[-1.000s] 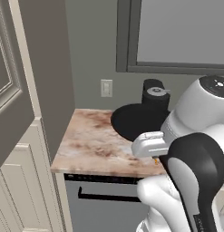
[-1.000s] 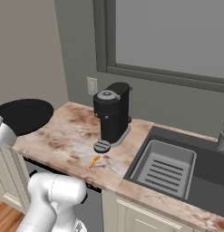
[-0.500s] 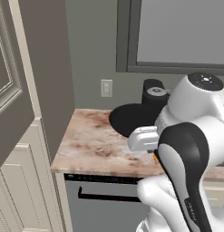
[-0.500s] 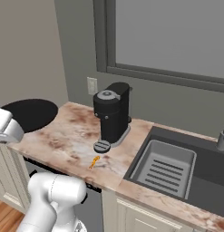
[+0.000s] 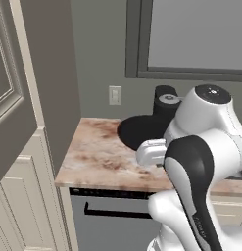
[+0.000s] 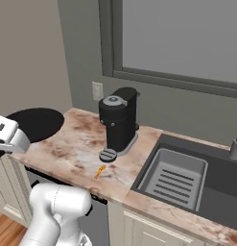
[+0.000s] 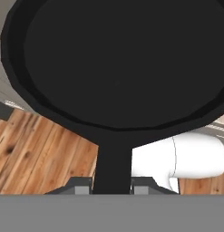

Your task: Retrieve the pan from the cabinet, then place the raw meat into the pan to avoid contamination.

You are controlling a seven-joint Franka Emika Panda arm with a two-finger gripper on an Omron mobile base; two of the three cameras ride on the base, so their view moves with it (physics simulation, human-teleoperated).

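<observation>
The pan [image 7: 113,59], flat, round and all black, is carried in the air, and my gripper [image 7: 112,185] is shut on its long handle. From the base views the pan [image 5: 138,131] hovers over the left part of the marble counter [image 6: 72,149], just left of the coffee machine. The raw meat [image 6: 99,171], a tiny orange piece, lies on the counter near its front edge, to the right of the pan [image 6: 36,122]. The cream cabinet [image 5: 14,186] stands at the left with its upper door [image 5: 7,98] swung open.
A black coffee machine [image 6: 119,122] stands at the back of the counter with a small grey-rimmed round dish [image 6: 108,154] in front of it. A sink [image 6: 177,175] lies to the right. The dark dishwasher front [image 5: 112,220] sits below the counter. Wooden floor [image 7: 36,149] shows below the pan.
The arm's elbow has swung left in the left base view. The hand with the pan has slid a little to the right, further over the counter. The grip is unchanged.
</observation>
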